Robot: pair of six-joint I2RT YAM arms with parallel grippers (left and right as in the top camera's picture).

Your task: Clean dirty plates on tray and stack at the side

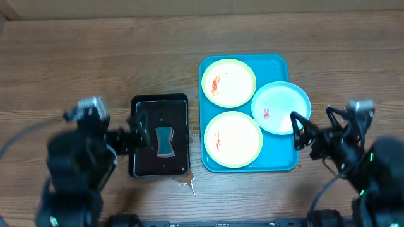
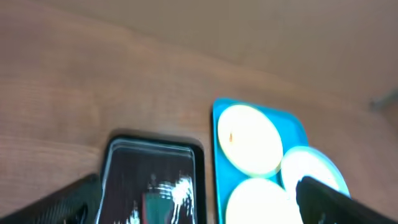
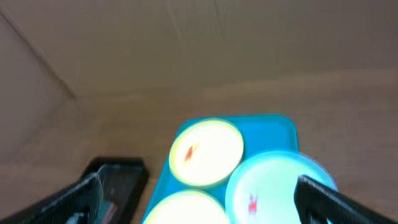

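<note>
The turquoise tray [image 1: 278, 63] holds three smeared plates: a yellow-green rimmed plate [image 1: 228, 82] at the back, another [image 1: 232, 139] at the front, and a light-blue rimmed plate [image 1: 281, 108] on the right, overlapping the tray's edge. My left gripper [image 1: 140, 134] is open over the left part of the black tray [image 1: 159, 104], near a teal sponge [image 1: 165, 141]. My right gripper [image 1: 297, 131] is open and empty at the blue-rimmed plate's near right edge. In the left wrist view the jaws [image 2: 199, 208] are wide open. In the right wrist view the jaws [image 3: 199, 205] are also open.
A small wet mark [image 1: 186, 183] lies on the wooden table in front of the black tray. A cardboard wall runs along the table's far edge [image 3: 186, 43]. Bare wood shows left of the black tray and right of the turquoise tray.
</note>
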